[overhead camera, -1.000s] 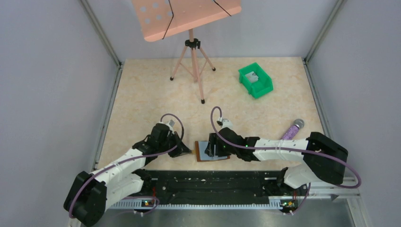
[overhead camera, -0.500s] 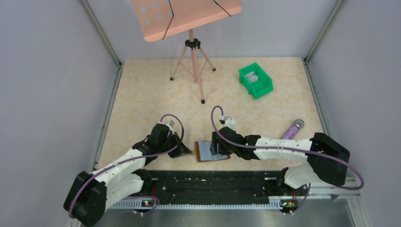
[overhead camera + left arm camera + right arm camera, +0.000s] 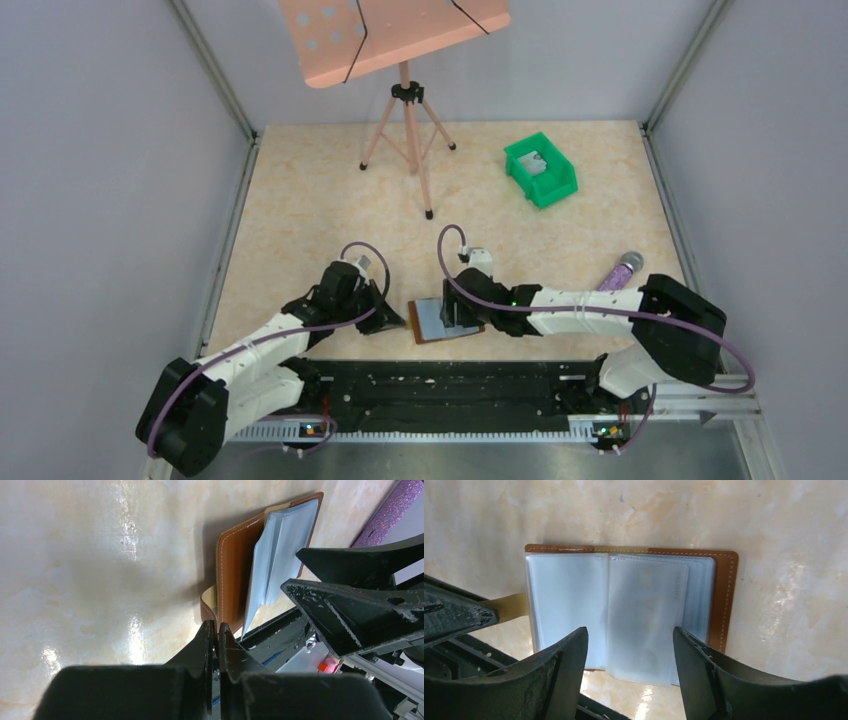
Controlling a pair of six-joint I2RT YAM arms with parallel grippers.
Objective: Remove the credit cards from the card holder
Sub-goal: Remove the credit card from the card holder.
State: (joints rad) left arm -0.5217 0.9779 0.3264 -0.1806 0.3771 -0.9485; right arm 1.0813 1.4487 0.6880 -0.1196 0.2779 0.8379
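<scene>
The card holder (image 3: 432, 325) lies open near the front edge, brown leather with blue-grey sleeves (image 3: 569, 600). My left gripper (image 3: 216, 625) is shut on its brown side tab (image 3: 207, 605) and holds it at the left. My right gripper (image 3: 630, 640) is open just above the holder, its fingers on either side of a raised middle sleeve (image 3: 646, 615). A pale card shape with faint raised marks shows inside that sleeve; I cannot tell clearly that it is a credit card. In the top view the right gripper (image 3: 452, 312) covers the holder's right half.
A green bin (image 3: 541, 170) at the back right holds a small light grey flat piece (image 3: 537, 163). A purple glittery stick (image 3: 618, 272) lies just behind the right arm. A pink music stand (image 3: 405, 120) stands at the back. The black base rail (image 3: 450, 385) runs just in front of the holder.
My right gripper has edged a little to the left over the open holder. The left gripper has stayed shut on the tab.
</scene>
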